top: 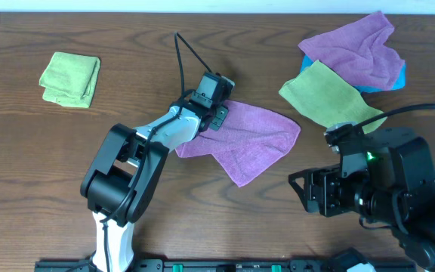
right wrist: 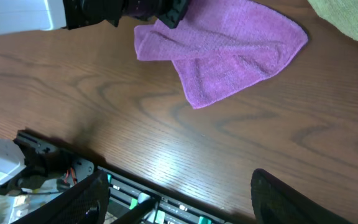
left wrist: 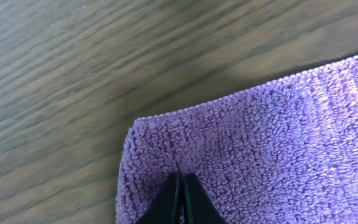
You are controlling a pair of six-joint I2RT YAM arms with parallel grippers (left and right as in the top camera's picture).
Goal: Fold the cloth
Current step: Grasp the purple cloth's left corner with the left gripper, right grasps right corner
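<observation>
Overhead, the cloth (top: 255,136) lies mid-bench, partly doubled, with a loose point hanging toward the near side. I have the left gripper (top: 216,115) on its far-left corner. In the left wrist view its fingers are pressed together, with the tips on the pile just inside that corner. I cannot tell whether any fabric is caught between them. I judge it sits there because the corner is the handle for the next fold, and the two hems meeting at it run straight, so there is a clean line to work from.

The right gripper (right wrist: 178,180) is spread wide and holds nothing. It is parked near-right, well apart from the cloth, so it shades nothing and blocks no sweep.

For room, the bare bench (top: 202,204) on the near side of the cloth is my best open ground. On the right, the cloth's tip comes close to a flat green cloth (top: 327,94) but does not touch it. A rumpled purple cloth (top: 353,49) lies beyond that, so I would not drag anything rightward. The far edge is free wood, and a folded green cloth (top: 70,79) at far left is well out of the way.
</observation>
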